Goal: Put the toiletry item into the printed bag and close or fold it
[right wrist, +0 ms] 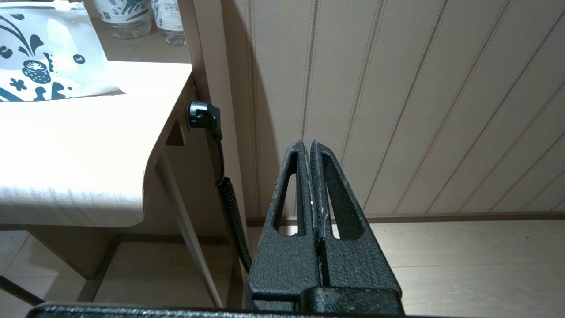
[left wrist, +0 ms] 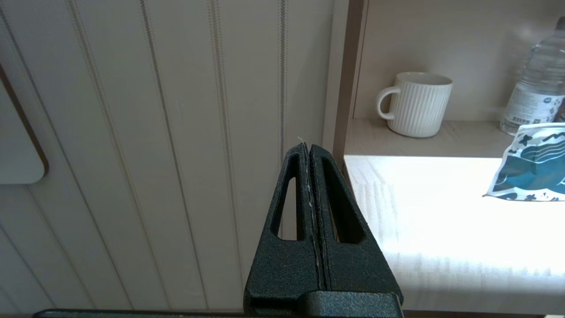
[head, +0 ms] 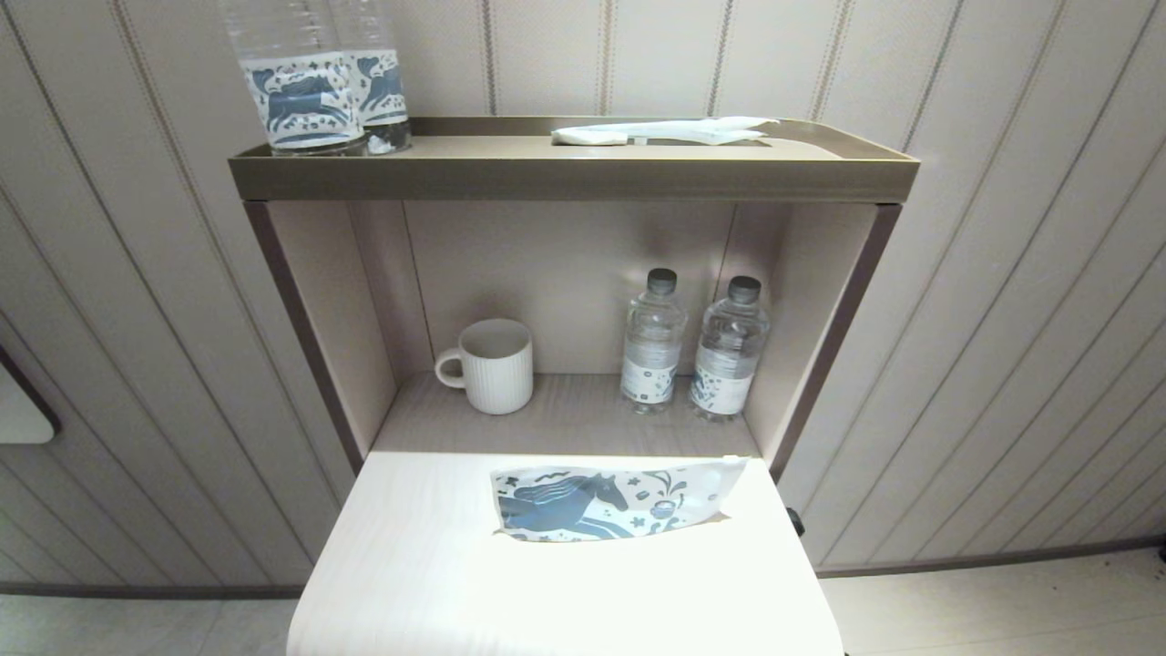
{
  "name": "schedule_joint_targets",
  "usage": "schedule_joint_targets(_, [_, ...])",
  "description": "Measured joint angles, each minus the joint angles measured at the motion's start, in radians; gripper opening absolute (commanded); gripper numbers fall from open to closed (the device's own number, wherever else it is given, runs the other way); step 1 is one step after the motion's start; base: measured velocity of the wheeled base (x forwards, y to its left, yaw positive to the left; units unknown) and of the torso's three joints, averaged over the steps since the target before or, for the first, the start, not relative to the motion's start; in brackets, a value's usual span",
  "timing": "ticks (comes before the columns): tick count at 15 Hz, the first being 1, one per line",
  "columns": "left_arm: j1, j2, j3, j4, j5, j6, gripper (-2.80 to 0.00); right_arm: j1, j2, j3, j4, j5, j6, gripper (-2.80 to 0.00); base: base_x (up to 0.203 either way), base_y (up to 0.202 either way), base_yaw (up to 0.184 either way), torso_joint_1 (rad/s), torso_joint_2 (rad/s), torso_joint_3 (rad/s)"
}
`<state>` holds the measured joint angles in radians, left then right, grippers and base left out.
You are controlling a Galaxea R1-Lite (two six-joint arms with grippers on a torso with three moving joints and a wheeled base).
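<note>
You're starting w/ both grippers, left gripper (left wrist: 307,148) and right gripper (right wrist: 307,145), pressed together, empty, beside surface (head: 410,565); printed bag (head: 610,501) lying flat; spread before reaching.

Black textured fingers (left wrist: 329,194) — triangular cut-outs

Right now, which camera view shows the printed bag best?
The head view: the whole printed bag lies flat on the white table, so the blue horse is in full view. The left wrist view catches only one end of it at the picture's edge. The right wrist view shows only the other end, with small doodles.
</note>
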<state>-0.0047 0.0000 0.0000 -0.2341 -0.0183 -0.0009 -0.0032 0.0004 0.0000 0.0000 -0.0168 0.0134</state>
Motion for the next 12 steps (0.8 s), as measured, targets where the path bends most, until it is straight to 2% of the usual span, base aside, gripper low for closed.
schedule_joint_targets(12, [0.0, 0.0, 0.0, 0.0, -0.004, 0.006, -2.8, 0.0, 0.0, 0.0, 0.001, 0.0, 0.0, -2.8, 0.0, 0.0, 0.0, 0.0, 0.0, 0.0])
